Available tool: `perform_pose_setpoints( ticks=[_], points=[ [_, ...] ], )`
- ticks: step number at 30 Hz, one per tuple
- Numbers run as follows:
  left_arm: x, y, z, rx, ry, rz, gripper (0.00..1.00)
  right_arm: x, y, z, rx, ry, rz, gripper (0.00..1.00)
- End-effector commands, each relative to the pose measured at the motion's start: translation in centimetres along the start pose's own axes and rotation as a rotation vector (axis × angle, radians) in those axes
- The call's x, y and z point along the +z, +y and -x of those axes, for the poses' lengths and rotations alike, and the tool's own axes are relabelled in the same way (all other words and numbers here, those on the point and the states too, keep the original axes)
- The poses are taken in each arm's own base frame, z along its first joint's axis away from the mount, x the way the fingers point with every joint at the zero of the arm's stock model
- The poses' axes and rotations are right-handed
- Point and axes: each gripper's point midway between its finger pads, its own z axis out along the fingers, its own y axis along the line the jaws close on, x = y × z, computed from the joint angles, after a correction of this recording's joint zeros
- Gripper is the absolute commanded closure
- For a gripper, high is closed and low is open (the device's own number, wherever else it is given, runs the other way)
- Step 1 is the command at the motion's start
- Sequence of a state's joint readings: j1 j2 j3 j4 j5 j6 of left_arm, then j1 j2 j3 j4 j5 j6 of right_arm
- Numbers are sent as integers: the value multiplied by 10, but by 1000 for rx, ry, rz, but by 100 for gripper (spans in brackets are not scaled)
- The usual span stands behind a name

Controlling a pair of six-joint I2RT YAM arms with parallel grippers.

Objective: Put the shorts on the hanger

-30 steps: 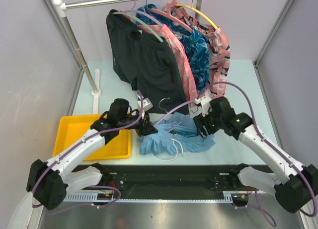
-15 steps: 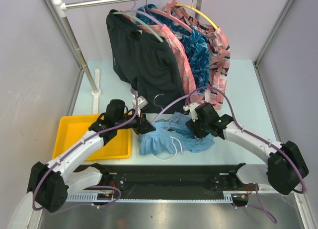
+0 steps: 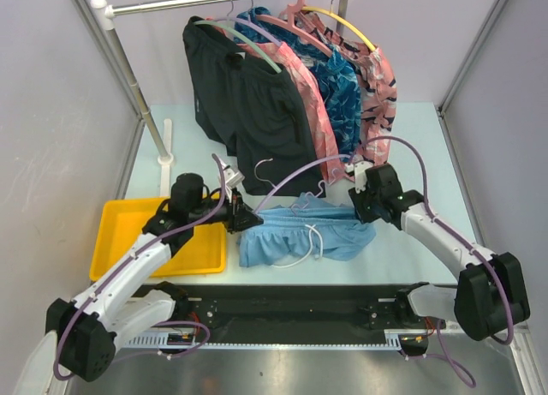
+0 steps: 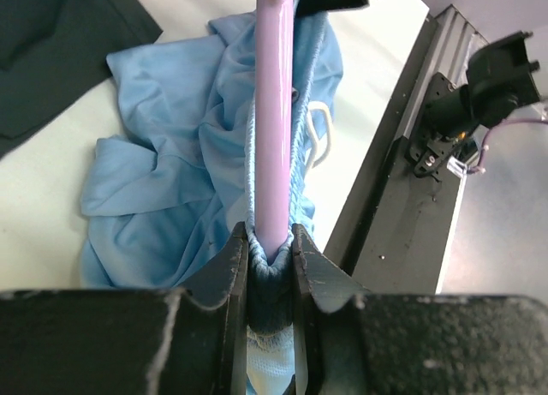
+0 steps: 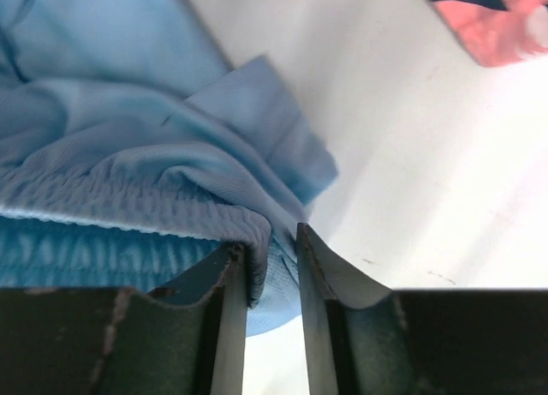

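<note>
The light-blue shorts [image 3: 300, 236] lie stretched along the table's near part, white drawstring at the front. My left gripper [image 3: 247, 217] is shut at their left end. In the left wrist view [image 4: 270, 249] its jaws pinch the lavender hanger [image 4: 274, 112] with the gathered waistband wrapped round it, and the shorts [image 4: 163, 164] spread beyond. The hanger's hook [image 3: 258, 165] rises behind the shorts. My right gripper [image 3: 364, 211] is closing on the waistband's right end. In the right wrist view [image 5: 272, 241] the fabric [image 5: 111, 155] sits between the jaws.
A yellow tray [image 3: 128, 232] sits at the near left, beside my left arm. A rack pole [image 3: 137, 86] and rail stand behind, holding black shorts [image 3: 248, 112] and patterned blue and pink garments on green and pink hangers.
My right gripper has moved right and back, my left gripper left. The bunched shorts are now pulled out wide between them, and the hanger hook has shifted left.
</note>
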State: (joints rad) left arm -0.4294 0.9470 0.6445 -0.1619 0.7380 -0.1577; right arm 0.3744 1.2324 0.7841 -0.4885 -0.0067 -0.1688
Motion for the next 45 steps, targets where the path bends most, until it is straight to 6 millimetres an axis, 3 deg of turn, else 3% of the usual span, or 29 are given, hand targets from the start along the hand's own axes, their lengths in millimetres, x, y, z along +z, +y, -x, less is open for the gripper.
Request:
perform_pose_setpoints(
  ticks=[1,5,8,13,16,19,21,28,32,38,45],
  points=[
    [-17,-11,17,150,-72,-47,99,-11,-60,-9,88,46,-164,68],
    [-24,-19,14,276,-61,-95,100,-10,-82,-21,184,77,-165,67],
    [-27,-20,5,350,-26,-108,100,-9,-87,-24,242,70,-123,68],
    [-34,-19,-6,454,48,-122,100,-11,-105,-12,313,24,-118,69],
    [-38,-12,-11,527,100,-100,100,-16,-112,-7,326,12,-127,77],
    [-40,-5,-15,618,144,-102,100,-25,-118,1,322,-13,-134,94],
    [-42,-5,-18,638,173,-116,100,-30,-120,7,319,-27,-135,100],
    [-34,23,-30,628,335,-29,99,-57,-127,27,309,-82,-182,100],
    [-27,27,-27,647,372,-14,100,-74,-129,32,303,-103,-214,100],
    [-13,41,-39,624,498,27,100,-95,-127,41,290,-137,-244,100],
    [-3,55,-42,594,595,67,100,-111,-126,50,238,-175,-284,100]
  ],
)
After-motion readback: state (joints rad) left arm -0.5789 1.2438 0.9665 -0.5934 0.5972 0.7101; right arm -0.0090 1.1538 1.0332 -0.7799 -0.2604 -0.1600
